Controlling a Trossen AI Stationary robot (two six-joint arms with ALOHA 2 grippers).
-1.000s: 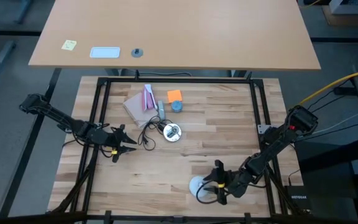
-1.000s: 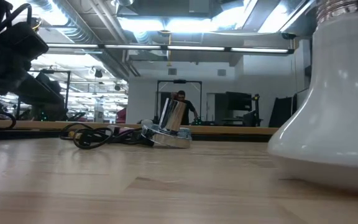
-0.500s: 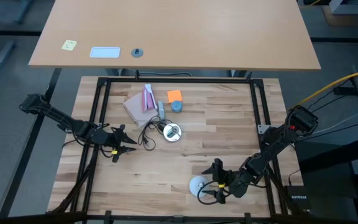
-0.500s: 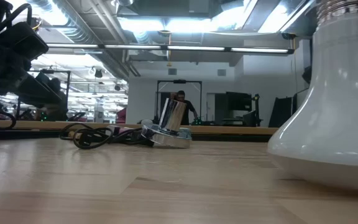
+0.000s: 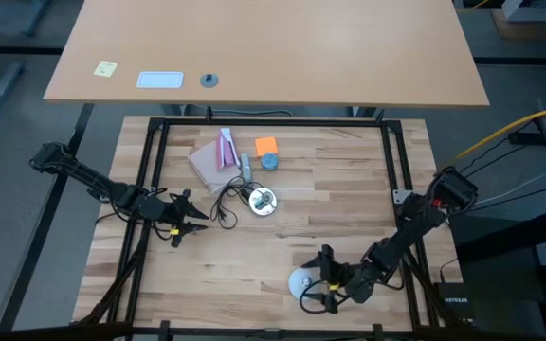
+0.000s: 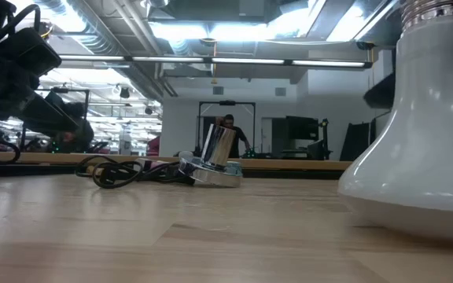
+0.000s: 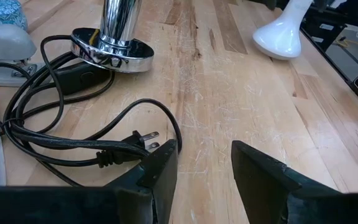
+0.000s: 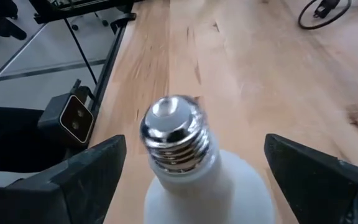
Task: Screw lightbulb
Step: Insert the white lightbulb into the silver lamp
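**Me:** Near the counter's [image 5: 254, 242] front edge on my right, the lightbulb [image 5: 300, 282] stands globe-down, screw base pointing up. My right gripper [image 5: 317, 280] has its fingers spread wide to either side of it, touching nothing.

**Partner:** And the left?

**Me:** My left gripper [image 7: 204, 163] hangs well apart near the left edge, fingers partly open and gripping nothing, just beside the black cord [image 7: 73, 140] and its plug. The socket [image 5: 262, 200] sits mid-counter.

**Partner:** How will the bulb handle?

**Me:** Light, smooth, likely fragile, I'd judge; the frosted globe could slip or crack if squeezed hard. I'd take it at the pale neck, below the threads, leaving the metal base free.

**Partner:** Any writing?

**Me:** Only white lettering on a dark box [image 5: 453, 300] beyond the counter's right edge, too small to read. Nothing on the bulb.
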